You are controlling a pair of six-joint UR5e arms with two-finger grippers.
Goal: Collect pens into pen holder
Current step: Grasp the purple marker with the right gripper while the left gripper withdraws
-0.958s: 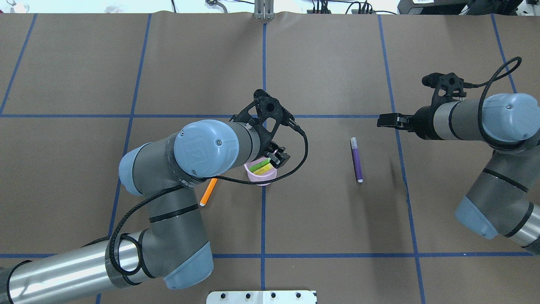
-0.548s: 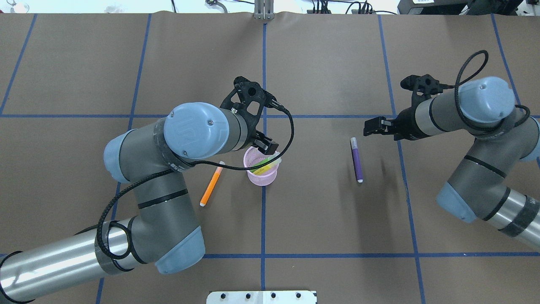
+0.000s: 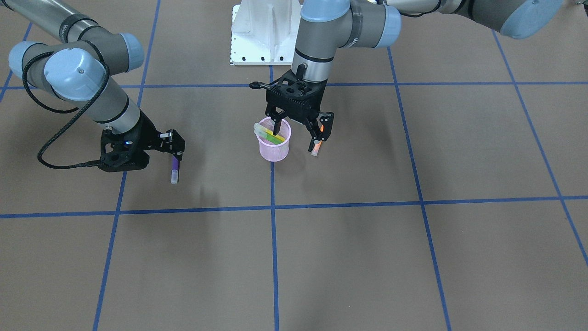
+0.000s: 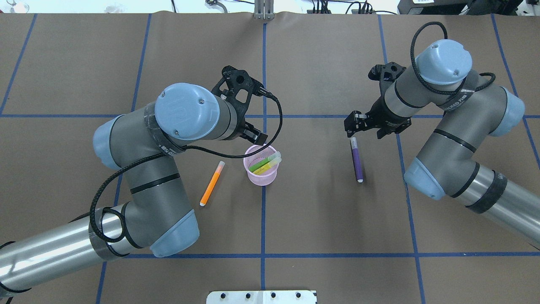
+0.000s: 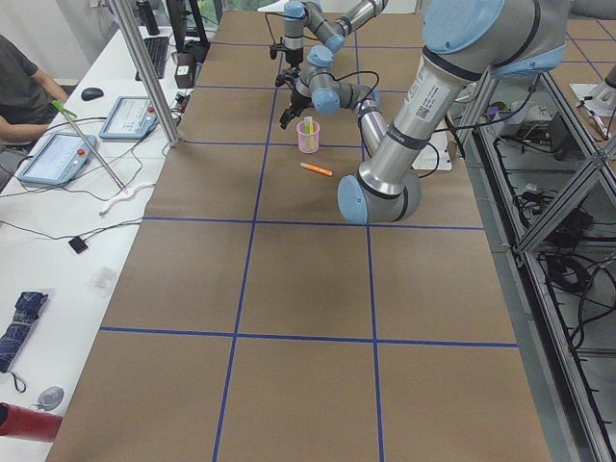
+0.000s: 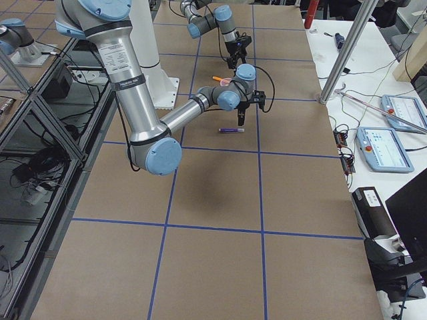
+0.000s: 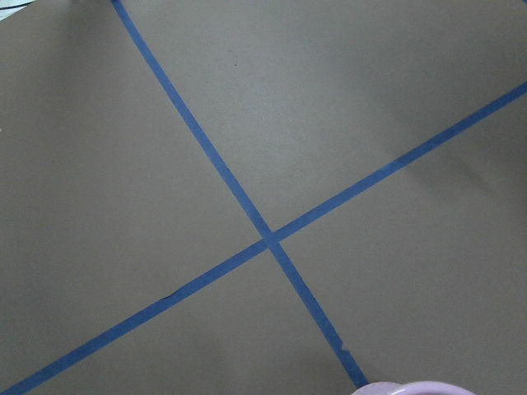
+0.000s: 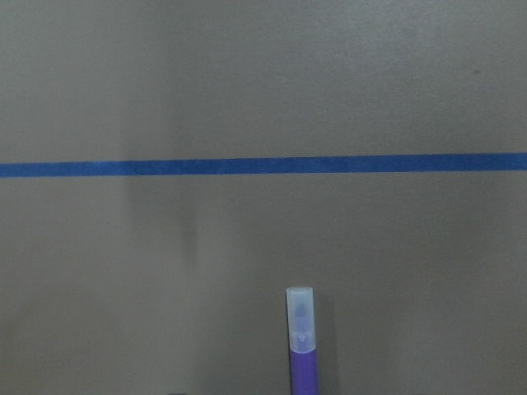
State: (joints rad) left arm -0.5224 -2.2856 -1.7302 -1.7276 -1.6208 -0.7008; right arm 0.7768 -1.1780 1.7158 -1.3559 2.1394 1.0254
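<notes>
The pink mesh pen holder (image 4: pixel 261 179) stands upright at the table's middle, with the green pen (image 4: pixel 262 163) and yellow pen (image 4: pixel 266 169) leaning inside it. It also shows in the front view (image 3: pixel 274 149). The orange pen (image 4: pixel 212 183) lies on the table just left of the cup. My left gripper (image 3: pixel 297 133) is open and empty, hovering just behind the cup. The purple pen (image 4: pixel 357 160) lies to the right. My right gripper (image 4: pixel 366 128) points down over its capped end (image 8: pixel 300 309); it looks open and holds nothing.
Blue tape lines (image 4: pixel 263 84) divide the brown table cover into squares. The white robot base plate (image 4: pixel 261 297) sits at the near edge. A side desk with tablets (image 5: pixel 58 154) and a seated person runs along the table's far side.
My left gripper has pulled back off the cup toward the far left, leaving the green pen inside. My right arm has swung in and turned down over the purple pen's capped end.
</notes>
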